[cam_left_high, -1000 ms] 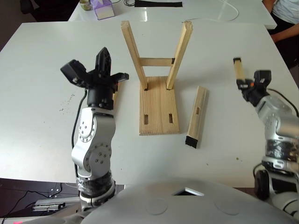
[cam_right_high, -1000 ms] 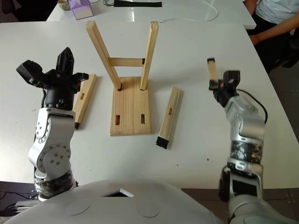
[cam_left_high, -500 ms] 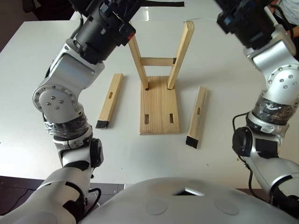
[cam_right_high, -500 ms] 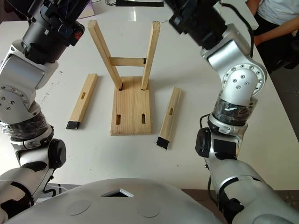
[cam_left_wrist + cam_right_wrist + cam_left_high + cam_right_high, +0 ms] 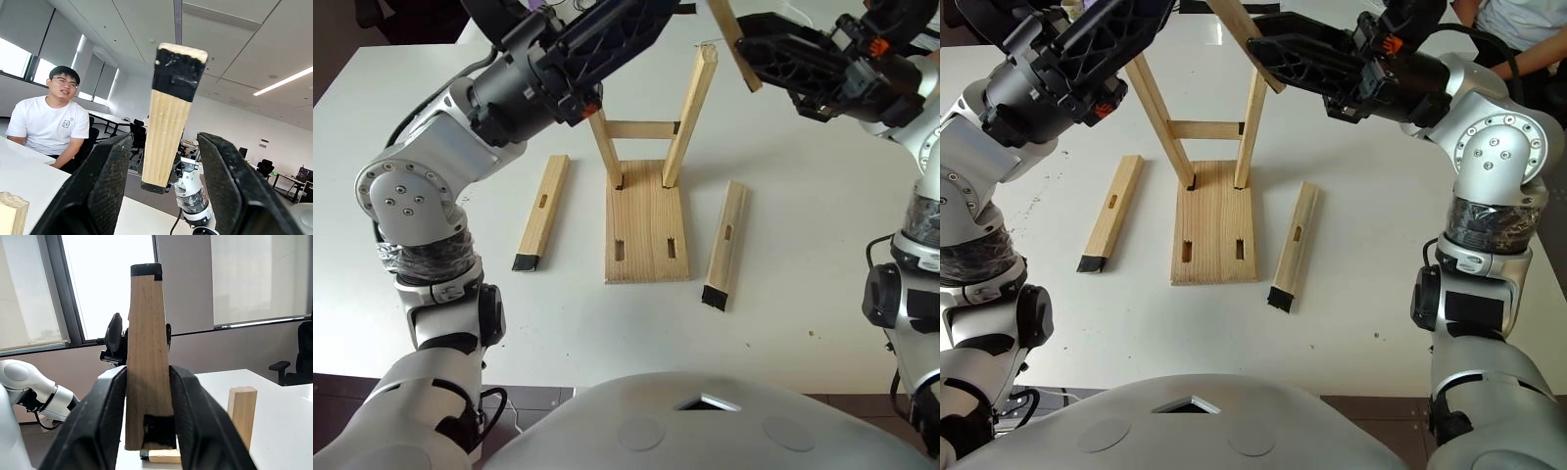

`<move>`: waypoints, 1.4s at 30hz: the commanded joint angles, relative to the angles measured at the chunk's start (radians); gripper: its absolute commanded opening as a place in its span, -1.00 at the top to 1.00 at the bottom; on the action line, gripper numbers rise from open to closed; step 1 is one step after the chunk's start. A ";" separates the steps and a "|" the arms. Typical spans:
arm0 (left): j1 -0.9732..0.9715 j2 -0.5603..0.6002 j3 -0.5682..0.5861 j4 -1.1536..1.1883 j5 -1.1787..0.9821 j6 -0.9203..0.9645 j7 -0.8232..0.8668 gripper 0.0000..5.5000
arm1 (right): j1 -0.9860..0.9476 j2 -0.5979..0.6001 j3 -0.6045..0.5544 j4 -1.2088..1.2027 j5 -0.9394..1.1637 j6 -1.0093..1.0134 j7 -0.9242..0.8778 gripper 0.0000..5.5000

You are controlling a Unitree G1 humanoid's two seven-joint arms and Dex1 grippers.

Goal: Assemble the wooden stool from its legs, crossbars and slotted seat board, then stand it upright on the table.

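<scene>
The right gripper (image 5: 766,49) is raised above the far side of the table (image 5: 803,245), clenched on a wooden stick (image 5: 146,357) with a black end. The left gripper (image 5: 636,20) is raised opposite it with its fingers (image 5: 105,191) spread, either side of the stick but apart from it. Below, the seat board (image 5: 646,240) lies flat with two legs (image 5: 690,113) standing in its far slots, joined by a crossbar (image 5: 641,129). Two loose legs (image 5: 541,211) lie flat, one on each side of the board.
</scene>
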 commanded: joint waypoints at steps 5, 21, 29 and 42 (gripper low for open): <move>0.017 0.013 -0.026 -0.040 0.092 -0.016 -0.057 0.11 | -0.041 -0.068 0.098 0.067 -0.098 -0.001 0.156 0.52; 0.022 0.015 -0.024 -0.032 0.160 -0.026 -0.101 0.52 | 0.011 -0.079 0.078 0.011 -0.083 0.040 0.156 0.52; 0.075 0.006 -0.014 -0.082 0.193 -0.058 -0.094 0.52 | 0.012 -0.060 0.074 0.040 -0.115 0.005 0.139 0.52; 0.146 0.061 -0.038 -0.065 0.375 -0.122 -0.165 0.52 | 0.139 -0.064 0.010 0.022 -0.224 -0.148 0.044 -0.03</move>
